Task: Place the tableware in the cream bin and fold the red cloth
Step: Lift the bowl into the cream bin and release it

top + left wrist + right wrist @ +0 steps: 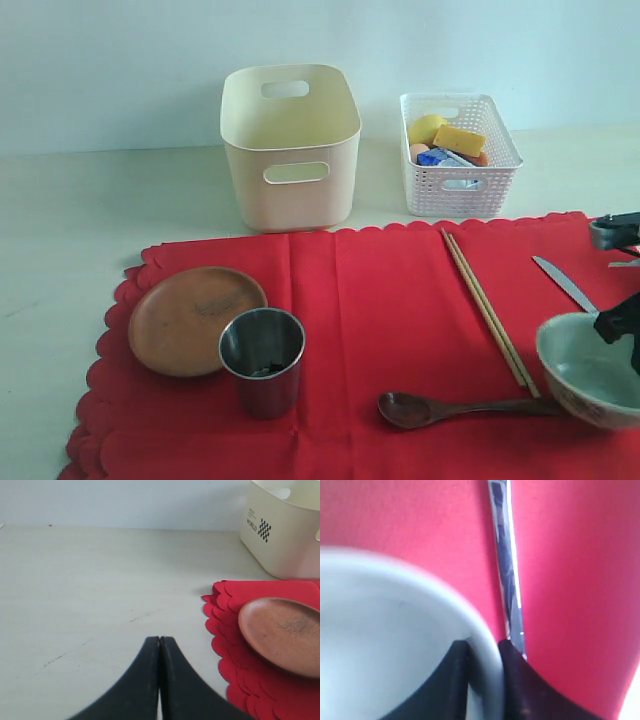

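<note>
**Right gripper (482, 650) pinching bowl (590, 372) rim; left gripper (159, 640) pressed together over bare tabletop (80, 200)**

In the white lattice basket (462, 185), back right: lemon (425, 128), cheese block (459, 140), blue-and-white carton (440, 157), a pale egg (418, 151), something orange behind the carton. Just left of it, the cream bin (290, 190), floor hidden by the front wall. On the bin's side, in the left wrist view: "WORLD" beside a black-and-white checker square (264, 530).

On the red cloth (400, 320): brown plate (185, 318) at left, steel cup (262, 372) upright against its near edge, wooden spoon (440, 408), chopsticks (488, 310), knife (565, 283).

At the cloth's right edge, bowl rim clamped by the right gripper, one finger inside, one outside, knife just beyond. Left gripper holding nothing, beside the cloth's scalloped corner, apart from the plate.
</note>
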You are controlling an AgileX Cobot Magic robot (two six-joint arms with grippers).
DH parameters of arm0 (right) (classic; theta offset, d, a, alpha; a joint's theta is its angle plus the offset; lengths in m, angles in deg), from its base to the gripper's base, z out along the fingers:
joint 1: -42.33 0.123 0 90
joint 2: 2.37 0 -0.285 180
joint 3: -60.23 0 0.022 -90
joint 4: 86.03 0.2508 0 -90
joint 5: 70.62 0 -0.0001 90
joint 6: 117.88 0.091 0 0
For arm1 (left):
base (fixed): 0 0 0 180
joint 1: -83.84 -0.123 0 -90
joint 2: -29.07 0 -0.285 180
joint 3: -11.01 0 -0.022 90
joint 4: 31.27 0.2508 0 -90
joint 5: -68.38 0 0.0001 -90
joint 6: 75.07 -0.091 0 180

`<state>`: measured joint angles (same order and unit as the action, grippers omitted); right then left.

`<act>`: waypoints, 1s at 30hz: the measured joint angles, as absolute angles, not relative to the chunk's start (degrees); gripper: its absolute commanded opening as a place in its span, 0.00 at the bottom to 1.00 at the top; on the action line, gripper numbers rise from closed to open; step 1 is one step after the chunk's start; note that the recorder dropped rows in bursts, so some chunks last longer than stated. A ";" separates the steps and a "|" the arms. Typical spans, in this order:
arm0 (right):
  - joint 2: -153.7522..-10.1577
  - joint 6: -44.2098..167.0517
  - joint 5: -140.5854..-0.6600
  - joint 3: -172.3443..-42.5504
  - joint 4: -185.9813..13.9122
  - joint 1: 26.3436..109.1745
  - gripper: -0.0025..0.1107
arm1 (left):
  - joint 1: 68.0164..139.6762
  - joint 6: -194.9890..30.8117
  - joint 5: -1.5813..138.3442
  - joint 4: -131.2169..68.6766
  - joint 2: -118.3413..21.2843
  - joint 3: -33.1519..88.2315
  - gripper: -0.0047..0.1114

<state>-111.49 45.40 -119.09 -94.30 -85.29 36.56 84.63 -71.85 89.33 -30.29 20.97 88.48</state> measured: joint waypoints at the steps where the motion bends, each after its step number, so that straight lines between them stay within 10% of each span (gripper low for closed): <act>1: -111.09 45.42 -119.44 -95.07 -84.83 36.56 0.02 | 84.63 -71.85 89.33 -30.29 20.97 88.48 0.04; 18: -96.09 34.65 -123.17 -109.90 -55.33 36.56 0.02 | 84.63 -71.85 89.33 -30.29 20.97 88.48 0.04; 30: -110.21 33.45 -123.84 -136.02 -48.24 48.68 0.02 | 84.63 -71.85 89.33 -30.29 20.97 88.48 0.04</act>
